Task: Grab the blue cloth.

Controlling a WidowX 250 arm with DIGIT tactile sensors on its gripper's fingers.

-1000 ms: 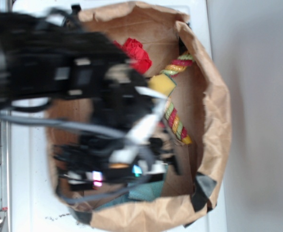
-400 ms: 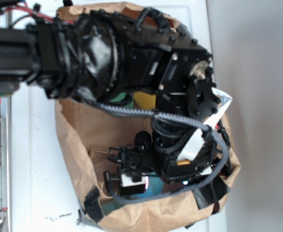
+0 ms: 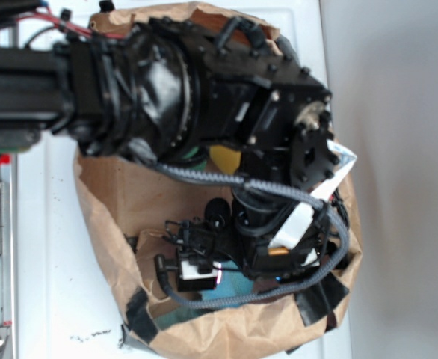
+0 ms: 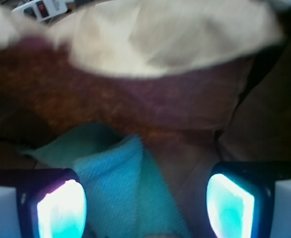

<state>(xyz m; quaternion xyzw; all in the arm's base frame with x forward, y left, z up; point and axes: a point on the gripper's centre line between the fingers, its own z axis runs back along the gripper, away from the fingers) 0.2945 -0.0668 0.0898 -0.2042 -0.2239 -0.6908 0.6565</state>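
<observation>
The arm reaches down into a brown paper bag (image 3: 107, 217) that stands on a white desk (image 3: 54, 284), and its bulk hides most of what lies inside. The blue cloth (image 4: 120, 183) rests on the bag's floor near the wall at about 6 o'clock in the exterior view, where only a sliver of teal (image 3: 238, 284) shows beneath the wrist. In the wrist view it fills the lower middle, reaching toward 9 o'clock, with a raised fold running up toward 12 o'clock.

The fingers (image 4: 61, 210) stand well apart, one at about 8 o'clock and the other at about 4 o'clock of the wrist view, and nothing is held between them. The gripper (image 4: 145, 208) hangs just over the cloth; whether the tips touch it cannot be told. The cloth lies mostly toward the 8 o'clock finger, with bare bag floor next to the other.

The cloth looks light, soft and limp, with a waffle weave that should give the pads good friction. It will likely bunch and drape rather than hold a shape, so a pinch on the raised fold in the middle seems the best hold. A flat edge could slip out. The nearby paper wall could get caught in the pinch if the fingers close too near it.
</observation>
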